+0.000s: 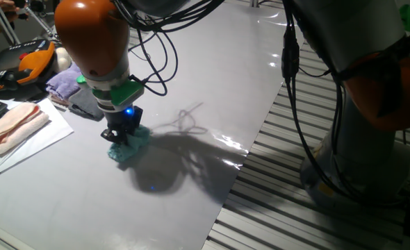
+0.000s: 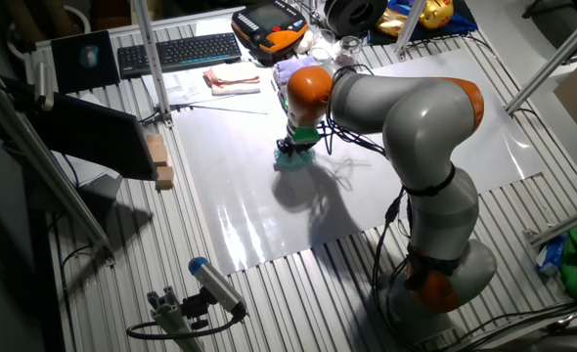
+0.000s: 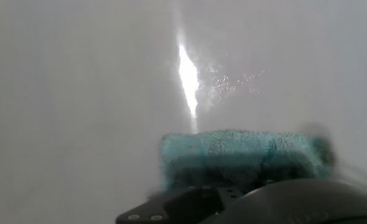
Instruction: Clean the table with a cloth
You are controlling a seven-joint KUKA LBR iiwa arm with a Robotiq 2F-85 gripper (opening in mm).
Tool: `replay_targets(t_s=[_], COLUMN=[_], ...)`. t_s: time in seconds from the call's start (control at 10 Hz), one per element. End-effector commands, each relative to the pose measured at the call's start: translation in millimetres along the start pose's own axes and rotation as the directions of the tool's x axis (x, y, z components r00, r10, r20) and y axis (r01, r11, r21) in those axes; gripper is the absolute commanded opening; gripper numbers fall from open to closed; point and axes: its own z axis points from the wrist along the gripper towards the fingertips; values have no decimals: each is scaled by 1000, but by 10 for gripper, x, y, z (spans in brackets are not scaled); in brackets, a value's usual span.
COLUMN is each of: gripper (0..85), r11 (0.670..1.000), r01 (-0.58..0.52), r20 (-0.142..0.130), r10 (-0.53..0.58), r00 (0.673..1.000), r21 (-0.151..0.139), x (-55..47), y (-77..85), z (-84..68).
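The teal cloth (image 1: pixel 130 146) is pressed flat against the glossy tabletop (image 1: pixel 191 83) and is seen clamped under the end effector (image 1: pixel 120 135), which is clenched on it. A lilac cloth (image 1: pixel 66 82) is seen well apart from the teal cloth, beside a pink folded cloth (image 1: pixel 10 125).

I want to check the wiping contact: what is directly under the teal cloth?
The teal cloth lies on the glossy pale table, with the tool pressing on it from above. The patch of table beneath the cloth is covered, so its condition cannot be seen.
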Motion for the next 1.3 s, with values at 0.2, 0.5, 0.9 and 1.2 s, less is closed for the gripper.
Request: replay_targets(t_s=[0.2,0.5,0.9,1.2], gripper=[0,0,0,0], r11=[999,996,989,987], r01=[-34,-87,-146,-154], r20=[-3,-8,22,56], r10=[34,87,146,156], r00=[999,996,989,986], r21=[16,0,-21,-35], x=[30,30,-111,-222], y=[95,164,307,368], z=[-3,21,0,29])
